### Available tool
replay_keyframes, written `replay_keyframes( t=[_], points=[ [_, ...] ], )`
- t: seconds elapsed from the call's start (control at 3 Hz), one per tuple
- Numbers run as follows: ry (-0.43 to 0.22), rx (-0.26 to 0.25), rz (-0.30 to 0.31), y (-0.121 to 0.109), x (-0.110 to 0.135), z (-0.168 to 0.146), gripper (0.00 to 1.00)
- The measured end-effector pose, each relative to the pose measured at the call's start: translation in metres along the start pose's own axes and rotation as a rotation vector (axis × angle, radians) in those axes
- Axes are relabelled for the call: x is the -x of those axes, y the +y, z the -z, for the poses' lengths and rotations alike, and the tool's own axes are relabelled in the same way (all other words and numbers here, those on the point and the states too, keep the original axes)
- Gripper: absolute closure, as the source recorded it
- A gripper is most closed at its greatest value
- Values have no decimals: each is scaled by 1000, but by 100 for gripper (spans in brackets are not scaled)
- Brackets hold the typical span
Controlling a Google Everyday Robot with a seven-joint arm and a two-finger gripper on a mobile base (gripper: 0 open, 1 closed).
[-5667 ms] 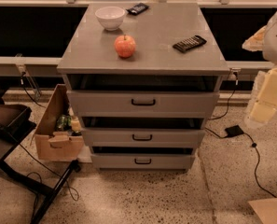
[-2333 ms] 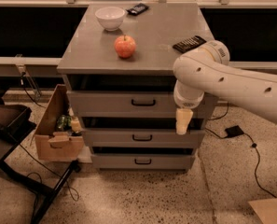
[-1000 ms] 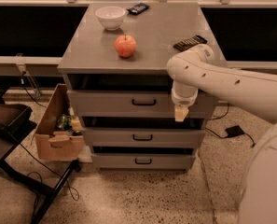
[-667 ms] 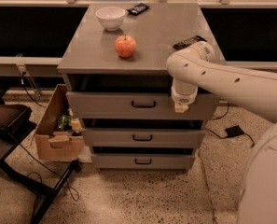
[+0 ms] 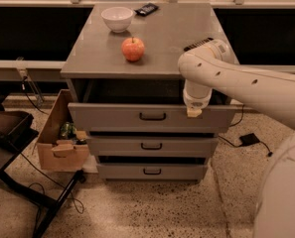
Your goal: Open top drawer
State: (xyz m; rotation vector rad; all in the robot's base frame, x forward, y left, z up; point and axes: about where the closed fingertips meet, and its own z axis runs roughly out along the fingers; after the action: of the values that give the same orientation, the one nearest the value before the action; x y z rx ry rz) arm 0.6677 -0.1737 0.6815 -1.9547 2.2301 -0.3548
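The claw (image 5: 193,112) sits centre-right, on the edge of the top drawer (image 5: 112,118); its grip cannot be told. Pulling off-centre could slip or jam.

View: one cam, above & in front of cabinet (image 5: 172,29), facing down at its top + drawer fronts.
Range: fairly near; whole cabinet in frame.
Arm: gripper (image 5: 193,112) at upper edge of top drawer (image 5: 112,117), cabinet's right half.

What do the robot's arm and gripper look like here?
The arm is a thick, smooth white tube with rounded joints and small dark dots along its shell. The gripper, at the top drawer's upper edge right of its handle, is a small cream tip.
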Motion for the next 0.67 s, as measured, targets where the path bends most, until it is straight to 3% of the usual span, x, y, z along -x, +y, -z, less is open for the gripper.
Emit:
replay_keyframes(
  t=[0.67],
  points=[
    [6, -2, -10, 3, -3, 4, 100]
  ],
)
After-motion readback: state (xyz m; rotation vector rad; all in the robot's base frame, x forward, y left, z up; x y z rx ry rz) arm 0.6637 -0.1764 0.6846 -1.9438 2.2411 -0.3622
